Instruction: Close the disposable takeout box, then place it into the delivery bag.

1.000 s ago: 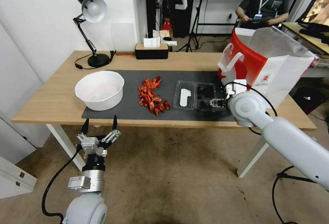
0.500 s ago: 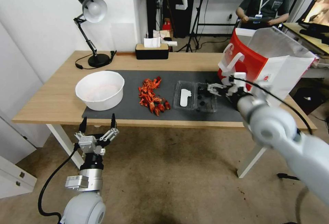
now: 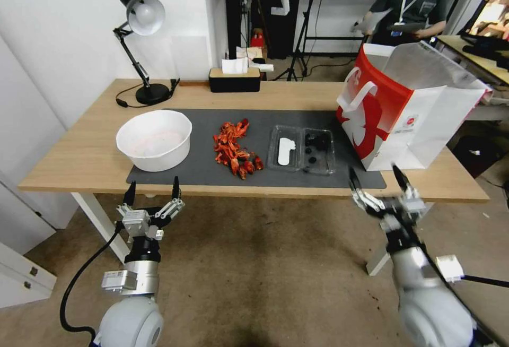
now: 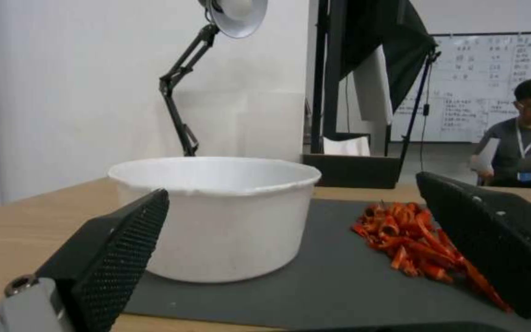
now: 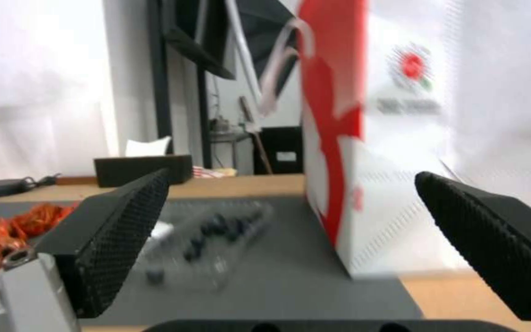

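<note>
Takeout box point(image 3: 301, 150) lay open on mat point(image 3: 201, 166), delivery bag point(image 3: 403, 108) at its 3 o'clock. Right gripper point(image 3: 379, 183) had withdrawn from box to table's near edge, jaws apart, empty. Left gripper point(image 3: 152, 190) parked, jaws apart. Closing not done.

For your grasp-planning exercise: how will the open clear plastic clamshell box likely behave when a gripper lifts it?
The clear plastic clamshell box looks thin, so it probably flexes. Lying open, its halves may fold at the hinge. The dark bits inside could spill if it tilts.
</note>
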Robot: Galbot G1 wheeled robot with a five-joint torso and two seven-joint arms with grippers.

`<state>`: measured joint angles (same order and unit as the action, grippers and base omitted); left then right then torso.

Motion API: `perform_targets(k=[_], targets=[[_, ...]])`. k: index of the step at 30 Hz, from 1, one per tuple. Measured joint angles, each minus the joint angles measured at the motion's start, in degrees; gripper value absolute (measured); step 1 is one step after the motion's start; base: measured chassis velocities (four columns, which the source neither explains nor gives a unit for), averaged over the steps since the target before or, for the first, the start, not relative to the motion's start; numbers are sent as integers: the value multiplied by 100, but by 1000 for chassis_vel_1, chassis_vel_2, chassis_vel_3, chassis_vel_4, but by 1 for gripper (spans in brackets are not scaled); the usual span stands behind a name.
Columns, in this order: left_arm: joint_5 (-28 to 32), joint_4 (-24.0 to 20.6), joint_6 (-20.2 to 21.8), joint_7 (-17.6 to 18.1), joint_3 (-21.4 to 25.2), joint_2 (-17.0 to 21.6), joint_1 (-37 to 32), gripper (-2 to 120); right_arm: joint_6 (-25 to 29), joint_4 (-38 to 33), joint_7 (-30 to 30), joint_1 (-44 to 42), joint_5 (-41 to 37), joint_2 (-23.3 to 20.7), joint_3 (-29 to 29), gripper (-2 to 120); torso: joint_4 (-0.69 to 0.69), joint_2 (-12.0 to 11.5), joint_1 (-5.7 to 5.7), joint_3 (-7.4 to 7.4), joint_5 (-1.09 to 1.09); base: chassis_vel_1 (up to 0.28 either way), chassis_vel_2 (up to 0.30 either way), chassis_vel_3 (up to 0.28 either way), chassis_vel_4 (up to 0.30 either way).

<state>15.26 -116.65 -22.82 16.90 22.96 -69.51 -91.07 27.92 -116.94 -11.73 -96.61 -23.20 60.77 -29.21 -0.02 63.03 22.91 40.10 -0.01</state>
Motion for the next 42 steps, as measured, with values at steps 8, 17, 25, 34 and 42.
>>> perform_targets(k=[8, 17, 25, 34, 42], targets=[[61, 126, -149, -199, -34, 66, -86, 100, 156, 285, 486, -182, -386, 183, -63, 100, 2, -1, 0, 0, 1, 0, 0, 0, 0], [80, 232, -324, -402, -15, 114, -253, 100, -21, 452, 717, -102, -677, 210, 109, 100, 2, -1, 0, 1, 1, 0, 0, 0, 0], [56, 328, -382, -495, -64, 80, -314, 100, -229, 465, 728, -26, -749, 159, 178, 100, 2, -1, 0, 1, 1, 0, 0, 0, 0], [48, 389, -388, -519, -103, 71, -324, 100, -302, 484, 782, -19, -833, 122, 186, 100, 1, -1, 2, 1, 1, 0, 0, 0, 0], [59, 444, -390, -529, -189, 77, -322, 100, -361, 480, 800, 2, -855, 91, 193, 100, 2, -1, 2, 1, 1, 0, 0, 0, 0]])
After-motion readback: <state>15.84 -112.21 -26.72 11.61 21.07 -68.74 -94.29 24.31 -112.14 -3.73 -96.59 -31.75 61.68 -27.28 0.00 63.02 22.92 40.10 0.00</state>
